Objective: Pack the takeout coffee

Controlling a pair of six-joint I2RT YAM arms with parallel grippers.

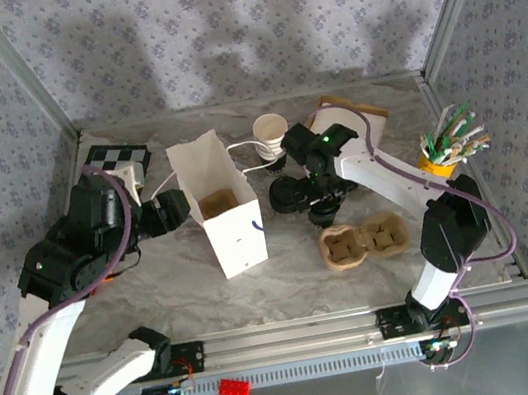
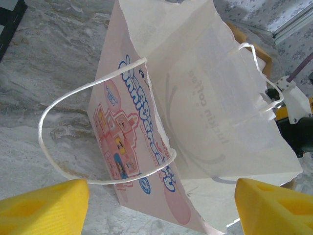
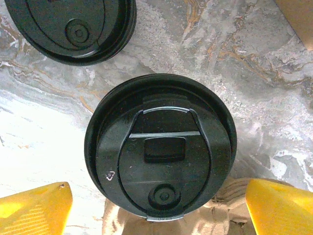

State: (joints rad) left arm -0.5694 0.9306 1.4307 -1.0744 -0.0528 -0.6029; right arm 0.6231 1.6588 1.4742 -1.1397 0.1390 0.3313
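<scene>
Soft overhead light is even across the table [image 1: 299,283], with broad blurred shadows on the back wall [image 1: 218,43]. Glare whitens its surface at the right wrist view's left edge.

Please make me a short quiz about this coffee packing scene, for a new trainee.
1. True or false: the paper bag stands upright, mouth open.
2. What lies below the right gripper, between its fingers? A) black lid B) white cup C) red block
3. How many black lids are in the right wrist view?
Key: 1 true; 2 A; 3 two.
</scene>
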